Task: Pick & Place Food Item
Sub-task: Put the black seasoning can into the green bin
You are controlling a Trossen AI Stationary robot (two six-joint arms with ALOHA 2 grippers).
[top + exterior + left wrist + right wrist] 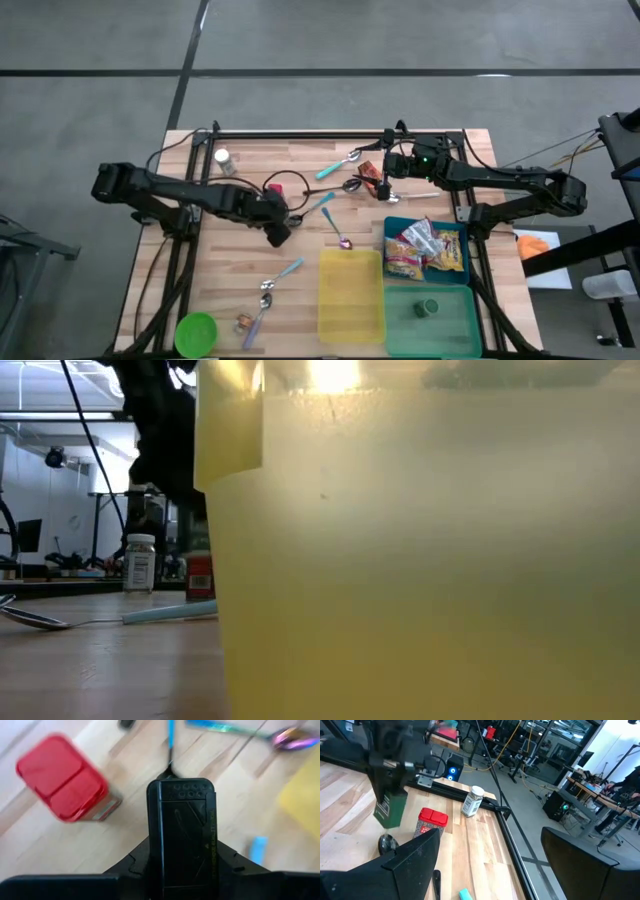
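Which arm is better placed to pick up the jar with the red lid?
Left. The left gripper hangs close to the red-lidded jar and points down toward the tabletop. The right gripper, open, is clearly farther from the jar.

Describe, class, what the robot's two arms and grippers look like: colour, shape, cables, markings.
Both arms are dark, jointed and slim. The left gripper has flat black fingers with a dimpled tip and faint yellow lettering. The right gripper sits near a green light, with black cables.

The high view looks straight down on the whole surface (250, 275). The low view sits at surface level, pressed against the yellow bin (430, 560). Both wrist views share the red-lidded jar (65, 780), one steeply down, the other level.
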